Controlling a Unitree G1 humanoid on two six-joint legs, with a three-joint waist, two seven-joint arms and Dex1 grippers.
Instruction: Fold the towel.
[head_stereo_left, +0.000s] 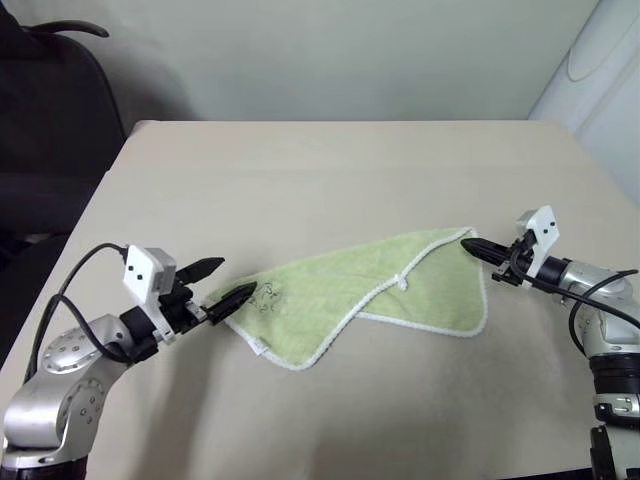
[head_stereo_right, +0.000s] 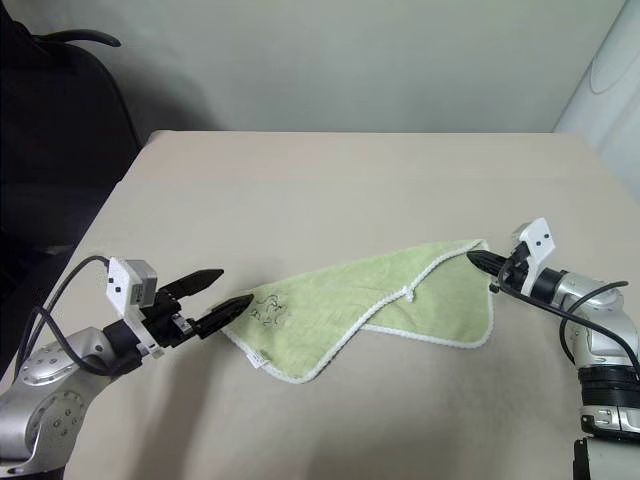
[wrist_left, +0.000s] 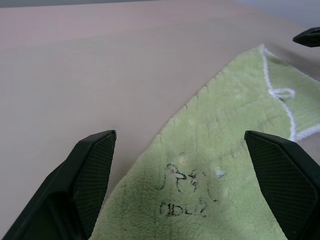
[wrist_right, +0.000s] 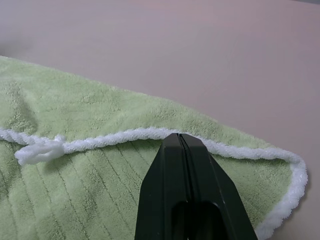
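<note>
Light-green terry towel (head_stereo_left: 370, 290) with white stitched edging lies about mid-table on the beige tabletop (head_stereo_left: 330, 170), closer to the near edge, already doubled over once on a diagonal: one flap overlaps the layer below, with the white edging running across the middle and a small white loop (head_stereo_left: 403, 284) sitting on that seam. Dark embroidered motif (wrist_left: 186, 192) is at the robot's-left corner, face up. Left gripper (head_stereo_left: 222, 283) is at that motif corner with both black fingers spread wide, tips bracketing the cloth but not clamped on it; the left wrist view shows towel between the two pads (wrist_left: 92, 167) with clear gaps either side. Looks like it is either lining up for a pinch or just let go, can't say which. Right gripper (head_stereo_left: 470, 243) is at the opposite far-right corner, fingers pressed fully together. In the right wrist view the tips sit over the edging (wrist_right: 240, 151), but I see no fabric caught between them, so I read it as closed empty, maybe resting on or pinning the corner; contact not certain. Both arms come in low and roughly level from the sides, which suits grabbing thin flat cloth by the corners. Judgement: first fold done, second fold still to go. Risk: terry is limp, and a one-layer pinch would peel the fold open.
</note>
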